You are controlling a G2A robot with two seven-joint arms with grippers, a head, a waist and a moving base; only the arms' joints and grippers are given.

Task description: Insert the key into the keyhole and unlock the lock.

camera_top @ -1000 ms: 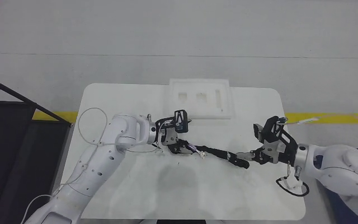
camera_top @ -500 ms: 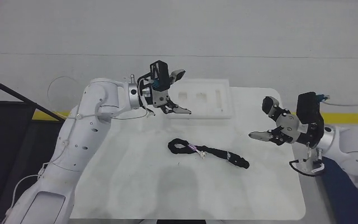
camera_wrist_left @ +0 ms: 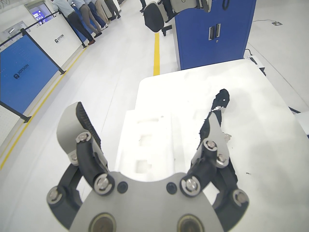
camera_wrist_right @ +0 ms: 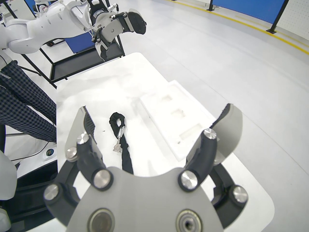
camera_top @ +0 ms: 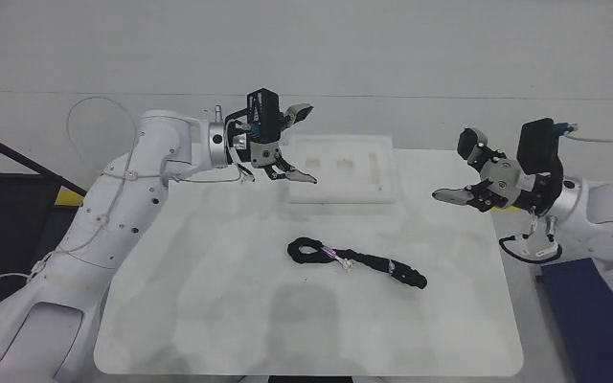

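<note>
1. Lock (camera_top: 372, 260), a black-sleeved cable, lies flat at the centre of the white table (camera_top: 192, 287), touched by neither arm; a small metal piece (camera_wrist_right: 117, 147) rests against it.
2. Left gripper (camera_top: 301, 144) hovers at the lock's 11 o'clock, jaws spread wide and empty.
3. Right gripper (camera_top: 456, 168) hangs at its 2 o'clock, likewise released.
4. White foam tray (camera_top: 383, 191) sits at 12 o'clock.

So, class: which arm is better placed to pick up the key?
Left, marginally: both are open, but the left gripper hovers by the foam tray, nearer the key; the right gripper hangs at a corner of the table.
</note>
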